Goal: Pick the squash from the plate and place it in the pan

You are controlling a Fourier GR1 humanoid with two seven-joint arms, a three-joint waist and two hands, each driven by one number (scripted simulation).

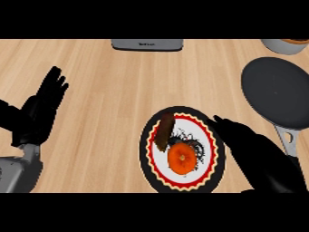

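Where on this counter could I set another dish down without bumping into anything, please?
The widest bare counter lies between the left hand and the plate, up to the grey appliance. A smaller patch sits between that appliance and the pan. It is crowded at lower right, where the right hand, plate and pan handle sit close together.

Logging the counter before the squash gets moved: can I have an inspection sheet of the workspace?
Surface: wooden counter.
Job's things: orange squash lying on the patterned plate; dark pan at right, nothing in it.
Clutter: grey appliance and a bowl, both cut off at the far edge.
Hands: left hand open, resting at left; right hand open at the plate's right rim, not holding the squash.
Cables: nothing seen.
Surroundings: nothing seen beyond the counter.
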